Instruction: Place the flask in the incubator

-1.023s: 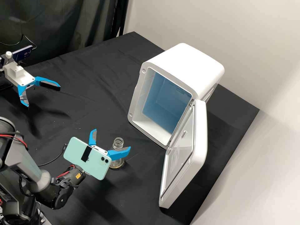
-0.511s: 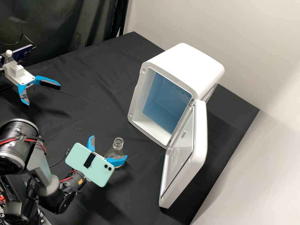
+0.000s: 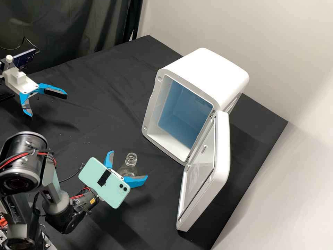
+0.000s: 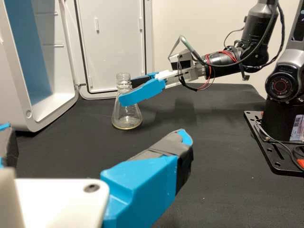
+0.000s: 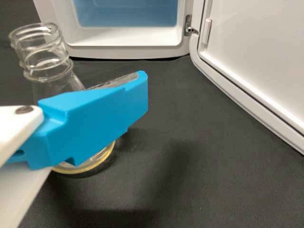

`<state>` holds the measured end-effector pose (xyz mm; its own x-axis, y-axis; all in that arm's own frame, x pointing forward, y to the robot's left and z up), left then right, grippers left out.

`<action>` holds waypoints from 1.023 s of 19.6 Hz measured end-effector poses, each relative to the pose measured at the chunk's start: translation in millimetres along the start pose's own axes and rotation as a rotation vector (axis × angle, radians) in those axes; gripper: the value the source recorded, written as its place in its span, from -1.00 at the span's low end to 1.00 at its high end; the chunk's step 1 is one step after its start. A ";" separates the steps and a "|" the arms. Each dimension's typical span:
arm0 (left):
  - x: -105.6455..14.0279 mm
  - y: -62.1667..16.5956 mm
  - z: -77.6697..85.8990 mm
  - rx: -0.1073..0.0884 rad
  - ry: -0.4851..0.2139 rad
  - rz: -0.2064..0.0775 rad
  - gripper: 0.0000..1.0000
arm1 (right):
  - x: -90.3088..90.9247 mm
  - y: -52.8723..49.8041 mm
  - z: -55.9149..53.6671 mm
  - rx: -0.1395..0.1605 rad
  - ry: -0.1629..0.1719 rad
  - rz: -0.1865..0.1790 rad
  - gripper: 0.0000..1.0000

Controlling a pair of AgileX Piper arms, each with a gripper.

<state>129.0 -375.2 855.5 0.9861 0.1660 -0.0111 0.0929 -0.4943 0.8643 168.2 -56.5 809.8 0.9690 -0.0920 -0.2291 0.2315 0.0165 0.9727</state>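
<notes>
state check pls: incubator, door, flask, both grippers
incubator: chamber empty
door: swung wide open
flask: upright on the bench, uncapped, outside the incubator
right gripper: open, fingers either side of the flask
left gripper: open, holding nothing

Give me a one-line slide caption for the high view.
Right gripper open astride the upright conical glass flask on the black bench, before the white incubator with its door swung open.
</notes>
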 end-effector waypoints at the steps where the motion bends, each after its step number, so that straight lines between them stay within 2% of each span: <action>1: 0.0 0.0 0.0 0.000 0.000 0.000 1.00 | 1.4 -0.4 -1.2 -0.005 0.000 0.004 1.00; 6: 0.0 0.0 0.0 0.000 0.000 0.000 1.00 | 5.0 -2.5 -5.3 -0.008 0.007 0.004 1.00; 10: 0.0 0.0 0.0 0.000 0.000 0.000 1.00 | 5.4 -4.1 -6.6 -0.027 0.007 0.002 1.00; 13: 0.0 0.0 0.0 0.000 0.000 0.000 1.00 | 6.2 -5.6 -8.0 -0.034 0.004 0.005 1.00; 17: 0.0 0.0 0.0 0.000 0.000 0.000 1.00 | 10.4 -9.2 -9.2 -0.021 -0.006 0.002 1.00; 20: -0.3 0.1 -0.5 -0.001 0.004 0.001 1.00 | 12.2 -11.1 -9.5 -0.034 -0.012 -0.002 1.00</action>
<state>128.7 -374.8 855.9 0.9856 0.1688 -0.0083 0.0919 -0.4940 0.8646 178.3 -48.3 795.8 0.9677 -0.1035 -0.2301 0.2361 0.0503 0.9704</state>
